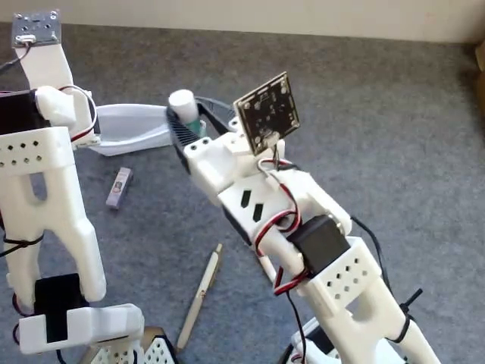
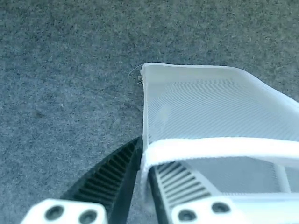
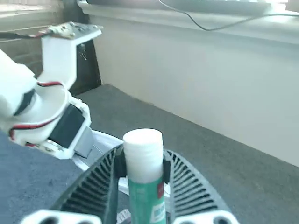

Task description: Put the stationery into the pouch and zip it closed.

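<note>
Loading step was in hand: right gripper (image 3: 143, 157) gripped glue stick (image 3: 145, 191) just beside pouch (image 2: 205, 107); left gripper (image 2: 144, 157) pinched its rim. Next move likely required release inside.

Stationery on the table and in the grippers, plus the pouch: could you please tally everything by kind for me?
Pouch: 1
Glue stick: 1
Pen: 1
Small rectangular item: 1
Total: 4
</note>
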You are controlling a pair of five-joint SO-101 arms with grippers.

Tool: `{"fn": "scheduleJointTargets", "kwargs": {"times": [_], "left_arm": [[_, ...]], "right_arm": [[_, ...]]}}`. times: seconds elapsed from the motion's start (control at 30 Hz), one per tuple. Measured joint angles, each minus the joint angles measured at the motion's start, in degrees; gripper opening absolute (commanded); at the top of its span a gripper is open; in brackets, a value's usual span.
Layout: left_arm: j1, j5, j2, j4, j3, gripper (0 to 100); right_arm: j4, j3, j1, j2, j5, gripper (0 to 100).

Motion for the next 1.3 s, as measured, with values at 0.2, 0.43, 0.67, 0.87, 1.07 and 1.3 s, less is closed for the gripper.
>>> {"fn": "scheduleJointTargets", "kwargs": {"times": [0.2, 0.43, 0.67, 0.87, 1.07, 1.3], "left_arm": [[0.00, 0.00, 0.00, 0.00, 0.00, 1], [0.00, 0.00, 0.00, 0.00, 0.00, 1], [0.00, 0.00, 0.00, 0.00, 0.00, 1], [0.00, 0.00, 0.00, 0.00, 0.00, 1], [0.00, 0.00, 0.00, 0.00, 0.00, 1], [0.00, 1.14, 0.00, 0.00, 0.00, 1]], "right_arm": [[-15.03, 8.18, -2.37, -0.09, 0.00, 0.5], [-42.81, 21.80, -2.64, 0.00, -0.18, 0.5], [-53.10, 24.00, -2.64, 0.00, -0.18, 0.5], [-59.16, 24.00, -2.64, 4.04, -0.18, 0.5], [-66.55, 21.19, -2.64, 18.11, -0.18, 0.5], [-74.46, 20.48, -2.73, 27.52, -0.18, 0.5]]}}
